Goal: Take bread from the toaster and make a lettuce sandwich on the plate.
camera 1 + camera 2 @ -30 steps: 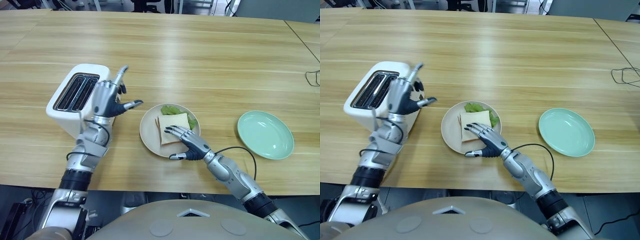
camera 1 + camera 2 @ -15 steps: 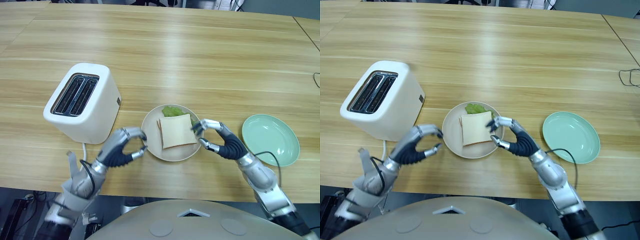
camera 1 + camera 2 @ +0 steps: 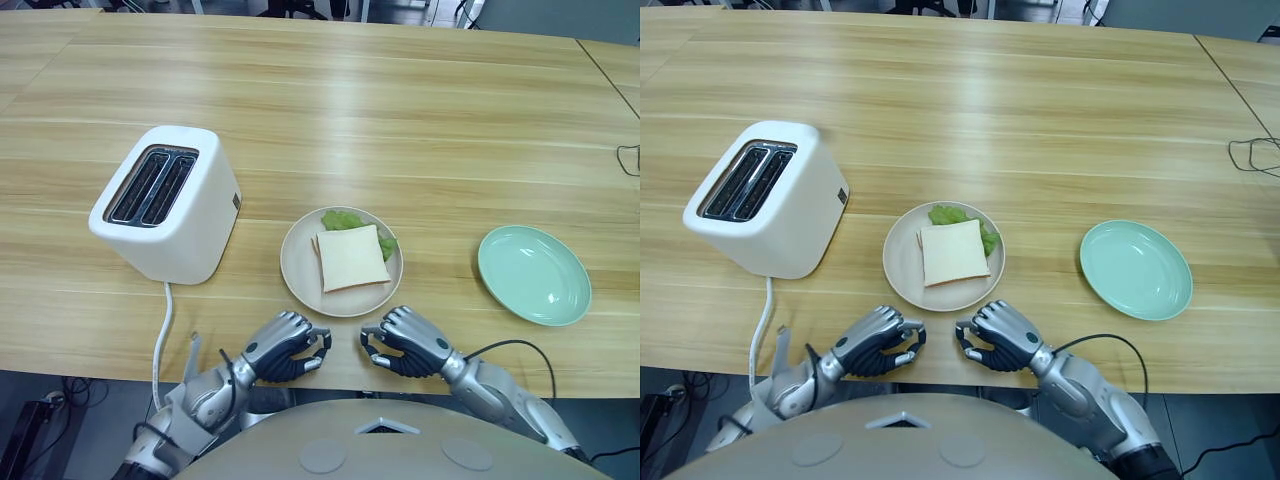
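Note:
A beige plate [image 3: 300, 268] at the table's middle front holds a slice of white bread [image 3: 352, 258] lying on green lettuce [image 3: 340, 218] that peeks out at the far side. The white toaster [image 3: 170, 203] stands to the plate's left, its two slots dark. My left hand [image 3: 282, 347] rests at the table's front edge below the plate, fingers curled, holding nothing. My right hand [image 3: 405, 343] sits beside it, also curled and holding nothing.
A pale green plate [image 3: 533, 274] lies to the right of the sandwich plate. The toaster's white cord [image 3: 162, 325] runs down over the front edge. A dark cable [image 3: 1252, 154] lies at the far right edge. Bare wooden table [image 3: 330, 100] stretches behind.
Both hands pulled back from the plate's sides to the table's front edge and curled their fingers in. A second earlier the left hand was up by the toaster and the right on the bread.

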Motion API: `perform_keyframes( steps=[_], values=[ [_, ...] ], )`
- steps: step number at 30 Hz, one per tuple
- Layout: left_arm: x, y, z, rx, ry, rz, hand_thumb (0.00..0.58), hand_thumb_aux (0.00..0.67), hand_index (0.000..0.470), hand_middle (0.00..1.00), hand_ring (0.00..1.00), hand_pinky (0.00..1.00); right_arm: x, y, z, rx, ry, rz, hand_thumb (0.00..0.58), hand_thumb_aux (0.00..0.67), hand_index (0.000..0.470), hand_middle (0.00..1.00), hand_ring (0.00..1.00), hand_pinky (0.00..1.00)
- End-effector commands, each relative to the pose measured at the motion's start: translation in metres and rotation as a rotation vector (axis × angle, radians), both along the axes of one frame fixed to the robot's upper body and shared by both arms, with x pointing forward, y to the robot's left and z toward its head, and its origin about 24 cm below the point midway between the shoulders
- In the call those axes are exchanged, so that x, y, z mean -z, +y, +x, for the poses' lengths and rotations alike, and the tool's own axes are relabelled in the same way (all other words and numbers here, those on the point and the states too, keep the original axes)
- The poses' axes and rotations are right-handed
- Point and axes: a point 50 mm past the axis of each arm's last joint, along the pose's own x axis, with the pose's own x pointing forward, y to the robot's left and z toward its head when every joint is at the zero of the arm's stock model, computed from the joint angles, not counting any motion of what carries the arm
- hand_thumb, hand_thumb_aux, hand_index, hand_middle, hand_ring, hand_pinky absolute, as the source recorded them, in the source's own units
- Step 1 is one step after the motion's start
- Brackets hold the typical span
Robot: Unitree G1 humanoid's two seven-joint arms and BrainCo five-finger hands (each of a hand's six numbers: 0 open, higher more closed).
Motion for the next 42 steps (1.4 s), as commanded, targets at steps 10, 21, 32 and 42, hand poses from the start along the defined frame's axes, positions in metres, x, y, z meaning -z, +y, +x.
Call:
perform_keyframes(
  steps=[10,21,32,42],
  values=[
    [0.044,-0.01,0.078,-0.072,0.036,0.218,0.58,0.67,0.46,1.0,1.0,1.0,0.042,0.01,0.061,0.253,0.127,-0.084,0.58,0.67,0.46,1.0,1.0,1.0],
    [0.044,-0.017,0.136,-0.186,-0.004,0.226,0.58,0.67,0.46,1.0,1.0,1.0,0.043,0.013,0.137,0.464,0.22,0.031,0.58,0.67,0.46,1.0,1.0,1.0],
    [0.045,-0.011,0.136,-0.245,-0.004,0.135,0.58,0.67,0.46,1.0,1.0,1.0,0.041,0.015,0.14,0.453,0.208,0.097,0.58,0.67,0.46,1.0,1.0,1.0],
    [-0.058,-0.021,0.12,-0.217,-0.325,-0.646,0.0,0.0,0.0,0.0,0.0,0.0,-0.048,0.009,0.128,0.446,-0.182,0.652,0.0,0.0,0.0,0.0,0.0,0.0]
  ],
)
